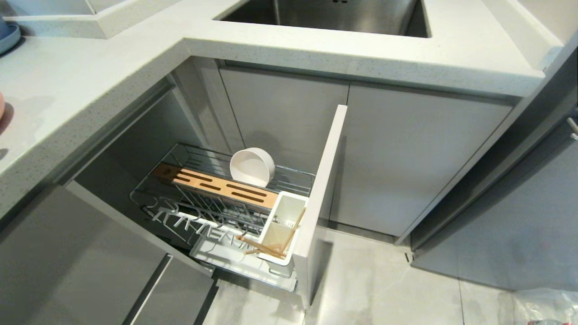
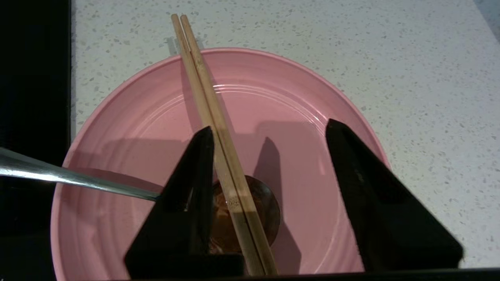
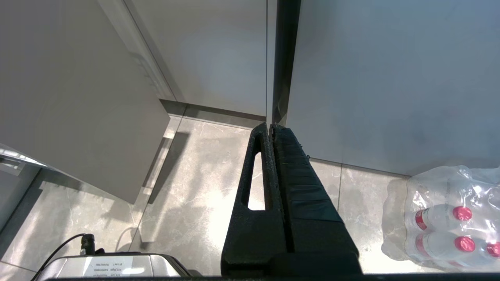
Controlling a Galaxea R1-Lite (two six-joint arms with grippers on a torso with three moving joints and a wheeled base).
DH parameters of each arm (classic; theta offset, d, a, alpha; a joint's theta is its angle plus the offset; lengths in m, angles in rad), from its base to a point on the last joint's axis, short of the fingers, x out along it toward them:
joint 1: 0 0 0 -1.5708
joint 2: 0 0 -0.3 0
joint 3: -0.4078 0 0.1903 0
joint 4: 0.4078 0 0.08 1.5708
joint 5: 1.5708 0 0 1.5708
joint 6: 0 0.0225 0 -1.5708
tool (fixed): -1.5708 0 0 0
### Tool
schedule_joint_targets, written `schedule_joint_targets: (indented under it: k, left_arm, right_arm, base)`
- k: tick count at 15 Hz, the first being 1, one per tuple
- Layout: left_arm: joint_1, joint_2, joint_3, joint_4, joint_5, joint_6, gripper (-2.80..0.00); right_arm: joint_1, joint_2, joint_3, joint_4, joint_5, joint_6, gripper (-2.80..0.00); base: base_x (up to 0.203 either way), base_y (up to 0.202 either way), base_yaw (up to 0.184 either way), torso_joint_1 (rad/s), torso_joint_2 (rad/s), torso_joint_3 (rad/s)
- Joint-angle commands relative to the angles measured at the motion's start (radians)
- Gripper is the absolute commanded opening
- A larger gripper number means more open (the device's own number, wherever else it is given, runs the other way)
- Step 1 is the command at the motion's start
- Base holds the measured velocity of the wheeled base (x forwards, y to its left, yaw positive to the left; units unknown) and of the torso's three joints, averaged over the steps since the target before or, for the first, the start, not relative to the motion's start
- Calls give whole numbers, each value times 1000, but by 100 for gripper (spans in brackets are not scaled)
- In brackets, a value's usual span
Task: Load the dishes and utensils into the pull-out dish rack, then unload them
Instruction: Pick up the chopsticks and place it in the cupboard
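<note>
Left gripper [image 2: 269, 132] spread wide, holding nothing, over chopsticks [image 2: 218, 136] on pink plate [image 2: 312, 101]; light, thin, roll-prone; pinch mid-length; right gripper [image 3: 272, 130] clenched, empty.

The pale speckled surface [image 1: 67, 85] wraps an L around the sink. In the left wrist view a pink plate [image 2: 297, 117] rests flat on it. A blue dish [image 1: 8, 36] sits at its far left corner. The grey tiled floor [image 1: 384, 280] carries a shrink-wrapped bottle pack [image 3: 445, 218] near the cabinets.
</note>
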Motion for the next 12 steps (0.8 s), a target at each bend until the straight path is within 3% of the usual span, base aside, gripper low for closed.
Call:
schedule_joint_targets:
  k: [1, 7, 12]
  left_arm:
    - [17, -3, 10, 4, -11, -5, 0]
    - [74, -7, 57, -2, -71, -8, 0]
    - [116, 3, 103, -76, -114, -9, 0]
  right_arm:
    - [0, 0, 2, 0, 0, 0, -280]
    - [0, 0, 2, 0, 0, 0, -280]
    - [0, 0, 2, 0, 0, 0, -280]
  base:
    - [0, 0, 0, 0, 0, 0]
    - [0, 0, 0, 0, 0, 0]
    - [0, 0, 0, 0, 0, 0]
